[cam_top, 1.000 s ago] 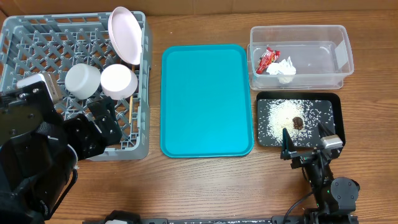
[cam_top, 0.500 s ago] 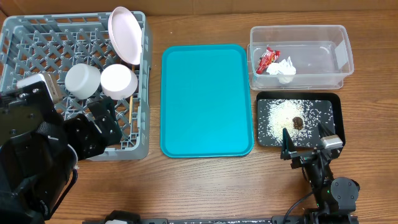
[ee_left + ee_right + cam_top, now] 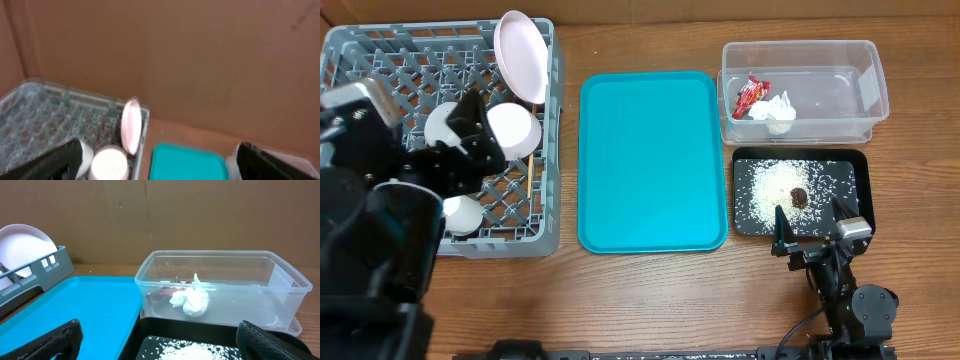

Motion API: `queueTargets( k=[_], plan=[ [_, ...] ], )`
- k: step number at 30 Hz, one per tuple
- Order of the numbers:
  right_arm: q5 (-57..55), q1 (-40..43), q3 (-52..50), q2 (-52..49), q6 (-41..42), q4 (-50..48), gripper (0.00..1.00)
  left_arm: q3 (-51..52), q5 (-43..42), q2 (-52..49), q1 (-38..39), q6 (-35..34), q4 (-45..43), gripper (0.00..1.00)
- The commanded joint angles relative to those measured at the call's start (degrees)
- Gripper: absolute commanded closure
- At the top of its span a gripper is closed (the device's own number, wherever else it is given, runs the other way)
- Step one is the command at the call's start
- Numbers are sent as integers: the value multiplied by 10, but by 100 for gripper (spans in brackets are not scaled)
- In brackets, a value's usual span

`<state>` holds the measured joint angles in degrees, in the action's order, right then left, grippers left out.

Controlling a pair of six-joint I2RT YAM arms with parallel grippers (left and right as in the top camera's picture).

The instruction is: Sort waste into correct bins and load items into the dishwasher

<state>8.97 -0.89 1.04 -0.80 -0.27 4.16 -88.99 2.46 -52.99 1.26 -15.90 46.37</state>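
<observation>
Looks all but finished. In clear tub (image 3: 873, 72): wrapper (image 3: 752, 93) and napkin (image 3: 777, 110). In black tray (image 3: 861, 162): rice (image 3: 768, 186) and brown morsel (image 3: 799, 197). In dish rack (image 3: 380, 62): plate (image 3: 523, 55) on edge, round white vessels (image 3: 512, 130); other items not made out. Nothing on teal tray (image 3: 652, 160). Left end effector (image 3: 160, 146) above rack, right end effector (image 3: 810, 214) by black tray, both released, grasping nothing.

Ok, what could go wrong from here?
The left pincer hangs open over the rack, near the upright plate on its edge; a careless swing could tip it off. The right pincer stands open at the near rim of the black tray; a bump could scatter the loose rice.
</observation>
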Motion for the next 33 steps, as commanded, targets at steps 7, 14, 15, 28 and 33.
queueTargets(
  k=[7, 14, 15, 28, 33],
  plan=[
    [-4, -1, -6, 4, -4, -2, 0, 344, -73, 199, -34, 86, -198, 0],
    [-4, -1, -6, 3, -4, -2, 0, 554, -79, 325, -36, 87, -334, 0],
    [-4, -1, -6, 4, -4, -2, 0, 584, -80, 344, -36, 87, -353, 0],
    [-4, -1, -6, 3, -4, -2, 0, 795, -82, 528, -36, 95, -434, 0],
    [-4, -1, -6, 3, -4, -2, 0, 853, -80, 528, -36, 123, -483, 0]
  ],
)
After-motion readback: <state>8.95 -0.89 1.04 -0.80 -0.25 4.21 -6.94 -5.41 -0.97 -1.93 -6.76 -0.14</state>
